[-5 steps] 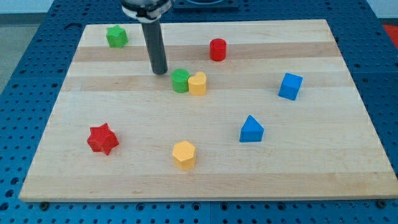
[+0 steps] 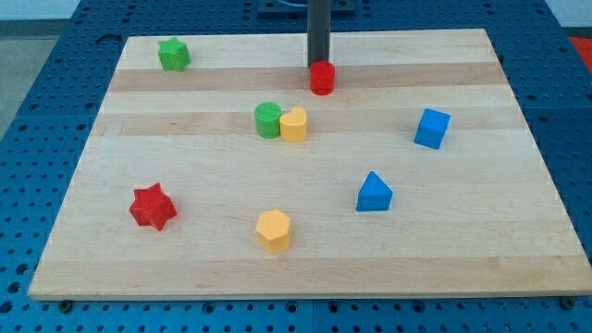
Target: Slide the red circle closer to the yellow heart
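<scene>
The red circle is a short red cylinder near the view's top centre of the wooden board. The yellow heart lies below and slightly left of it, touching a green circle on its left. My tip is the lower end of the dark rod that comes down from the view's top. It sits right behind the red circle, at its upper edge, touching or nearly touching it.
A green star is at the top left. A blue cube is at the right, a blue triangle lower right of centre. A red star is at lower left, a yellow hexagon at bottom centre.
The rod has moved from left of the green circle to the right and up, to just behind the red circle. The red circle has shifted slightly down. Other blocks are unchanged.
</scene>
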Tool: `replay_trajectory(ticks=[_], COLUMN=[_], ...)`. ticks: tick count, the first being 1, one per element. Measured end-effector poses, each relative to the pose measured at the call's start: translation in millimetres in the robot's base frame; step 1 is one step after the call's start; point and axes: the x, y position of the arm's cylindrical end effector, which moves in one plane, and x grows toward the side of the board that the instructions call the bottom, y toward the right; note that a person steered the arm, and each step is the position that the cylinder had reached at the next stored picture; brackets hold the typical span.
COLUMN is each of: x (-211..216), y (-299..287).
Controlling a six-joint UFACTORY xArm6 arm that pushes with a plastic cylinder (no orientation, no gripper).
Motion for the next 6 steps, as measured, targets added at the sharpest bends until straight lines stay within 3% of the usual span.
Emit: replay_trajectory(ticks=[1,3,4,6], x=[23,-3,11,61], y=[-25,12,25,-5])
